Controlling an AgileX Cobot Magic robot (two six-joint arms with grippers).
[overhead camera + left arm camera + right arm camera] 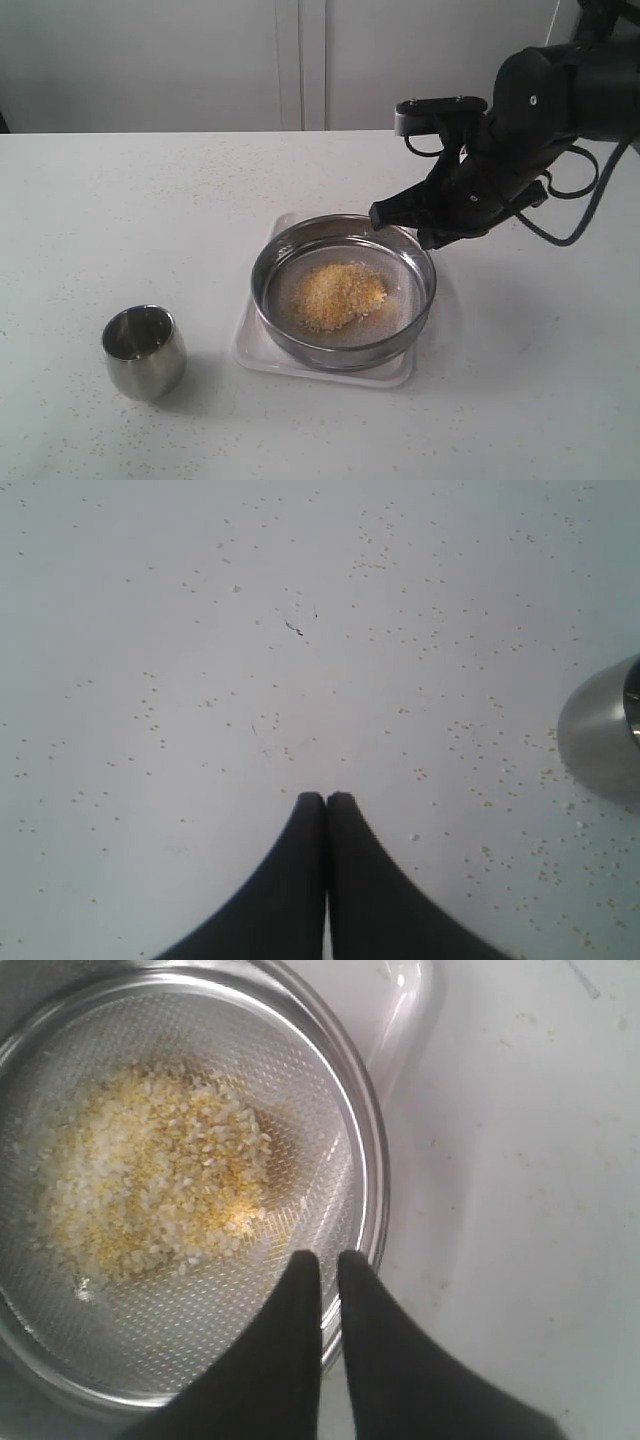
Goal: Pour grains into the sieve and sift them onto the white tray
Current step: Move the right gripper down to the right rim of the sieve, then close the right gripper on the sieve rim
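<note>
Grains [338, 296] sit in one heap in the sieve [262, 285], which rests on the white tray [396, 374]. Right gripper [328, 1258] hangs over the sieve's rim, jaws a crack apart, gripping nothing. Left gripper [326, 796] is clamped empty over the table [200, 680]. I'd straddle the rim, pinch hard, then shake gently above the tray. Count: one sieve, one tray, one steel cup [143, 352], two grippers.

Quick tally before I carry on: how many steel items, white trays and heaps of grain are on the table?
Steel items: 2, the sieve and the cup
White trays: 1, the tray under the sieve
Grain heaps: 1, the heap in the sieve
Total: 4
</note>
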